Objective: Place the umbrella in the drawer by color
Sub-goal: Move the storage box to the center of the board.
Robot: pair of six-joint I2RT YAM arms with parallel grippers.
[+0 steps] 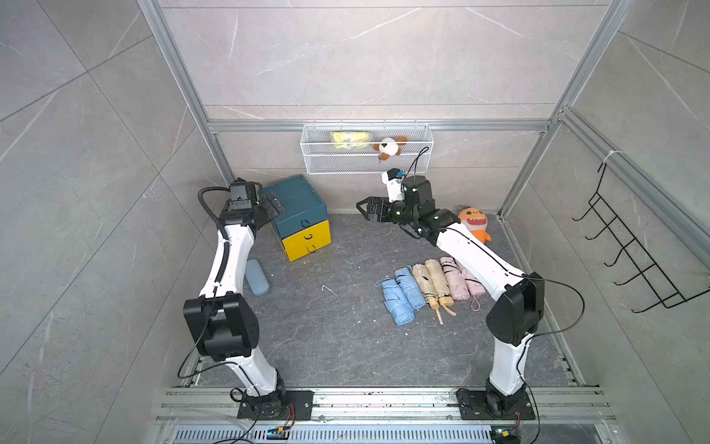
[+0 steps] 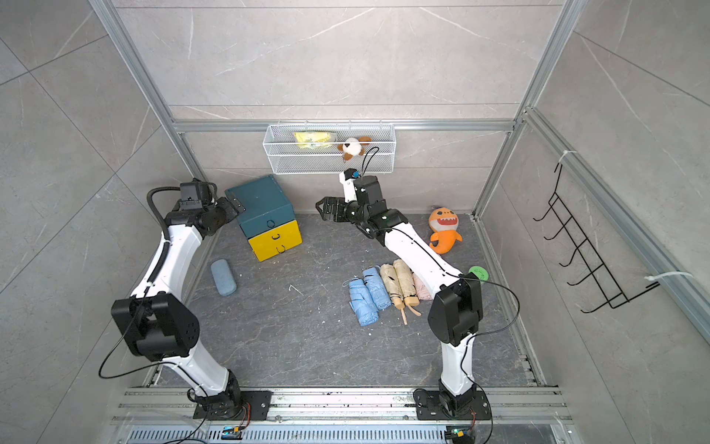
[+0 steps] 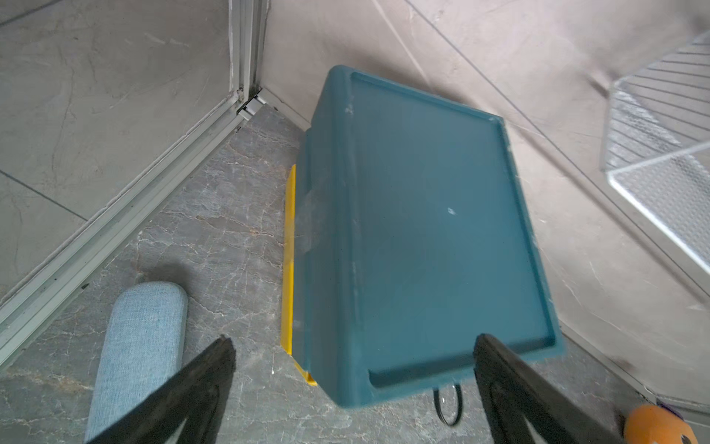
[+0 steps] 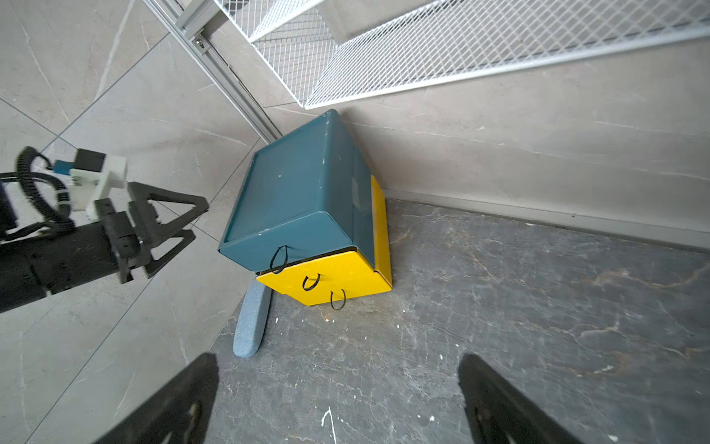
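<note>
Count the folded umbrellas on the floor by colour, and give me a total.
Blue umbrellas: 2
Beige umbrellas: 2
Pink umbrellas: 2, one partly hidden by the right arm
Total: 6

A robotics lab cell: aluminium framing is enclosing grey panels, left arm and right arm sitting bolted to a rail.

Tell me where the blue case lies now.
In both top views the case lies on the floor beside the left arm, near the drawer box.
</note>
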